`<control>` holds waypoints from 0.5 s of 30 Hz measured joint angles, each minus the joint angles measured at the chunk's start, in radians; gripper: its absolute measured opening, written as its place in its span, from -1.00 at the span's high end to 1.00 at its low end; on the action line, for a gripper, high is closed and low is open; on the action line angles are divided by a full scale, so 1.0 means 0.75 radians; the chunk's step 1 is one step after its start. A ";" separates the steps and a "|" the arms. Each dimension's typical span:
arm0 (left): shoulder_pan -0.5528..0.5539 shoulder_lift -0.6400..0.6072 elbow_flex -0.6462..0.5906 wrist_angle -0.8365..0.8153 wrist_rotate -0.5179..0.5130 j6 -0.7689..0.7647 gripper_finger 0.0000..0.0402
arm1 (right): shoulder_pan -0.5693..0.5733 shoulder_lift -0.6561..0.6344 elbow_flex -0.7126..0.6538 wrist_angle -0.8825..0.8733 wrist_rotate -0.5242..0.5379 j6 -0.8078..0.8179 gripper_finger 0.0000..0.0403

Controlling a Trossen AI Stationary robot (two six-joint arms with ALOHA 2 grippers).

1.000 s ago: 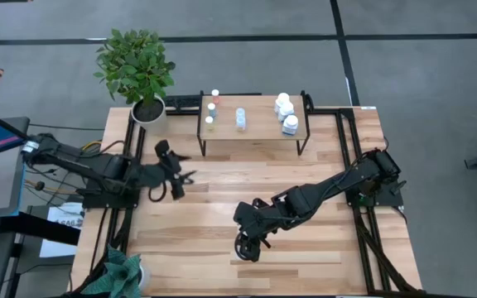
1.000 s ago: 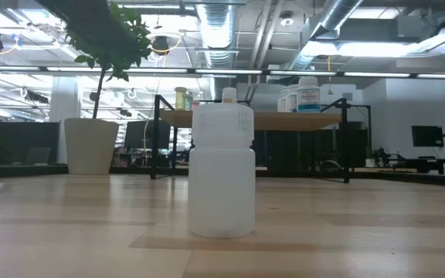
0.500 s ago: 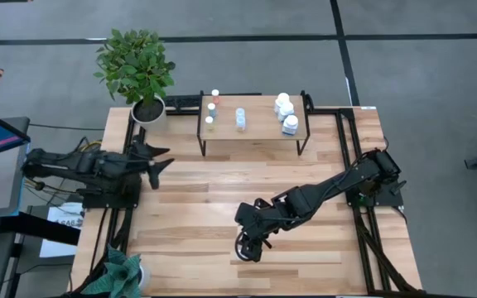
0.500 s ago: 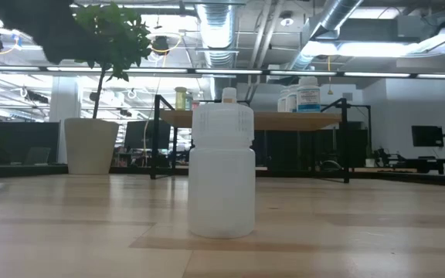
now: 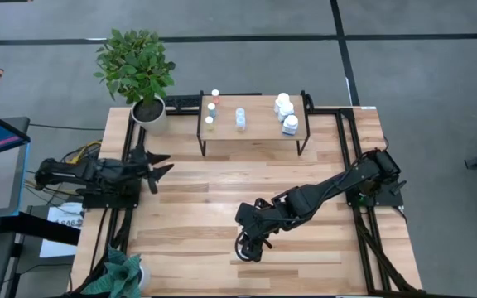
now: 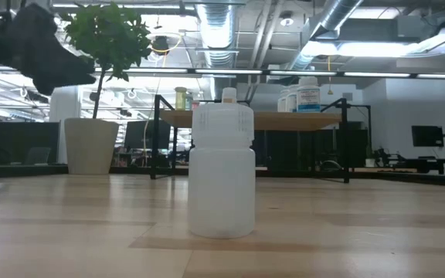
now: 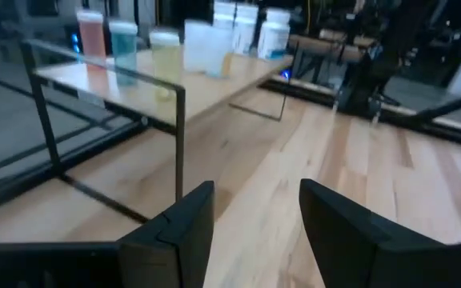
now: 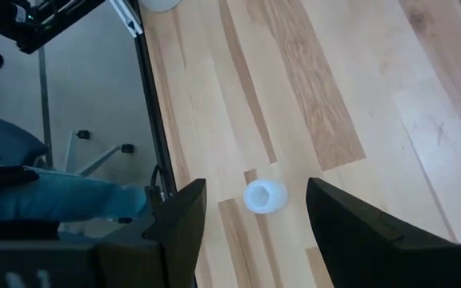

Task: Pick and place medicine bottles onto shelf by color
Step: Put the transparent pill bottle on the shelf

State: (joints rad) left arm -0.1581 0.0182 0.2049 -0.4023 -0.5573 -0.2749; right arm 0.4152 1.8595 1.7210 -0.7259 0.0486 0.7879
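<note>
Right tool (image 8: 250, 220), fingers apart, hangs above a stubby white plastic bottle (image 8: 264, 196) near the desk's (image 5: 197, 207) front edge. Left tool (image 5: 157, 165), fingers apart, waits at the left edge.

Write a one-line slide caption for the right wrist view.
Open right gripper poised above a white bottle standing on the wooden table.

Two dark jointed arms, black cables along them, left pincer (image 5: 157, 166) with flat matte-black fingers (image 7: 181, 232)

potted plant (image 5: 136, 68), small plant (image 5: 121, 273), table (image 5: 205, 182)
</note>
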 joint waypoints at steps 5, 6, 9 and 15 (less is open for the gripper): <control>0.000 -0.020 -0.094 0.016 0.005 -0.025 0.15 | 0.000 0.000 -0.001 -0.008 0.000 0.031 -0.19; 0.002 -0.017 -0.094 0.019 0.004 -0.023 0.15 | 0.000 0.000 -0.001 -0.011 0.000 0.031 -0.19; 0.002 -0.018 -0.094 0.022 0.007 0.014 0.15 | 0.000 0.000 -0.001 -0.011 0.000 0.031 -0.19; 0.002 -0.018 -0.093 0.004 0.255 0.022 0.15 | -0.002 0.000 -0.001 -0.011 0.000 0.021 -0.19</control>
State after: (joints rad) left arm -0.1567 0.0044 0.1352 -0.3992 -0.3658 -0.2584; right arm 0.4139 1.8595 1.7203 -0.7345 0.0486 0.8036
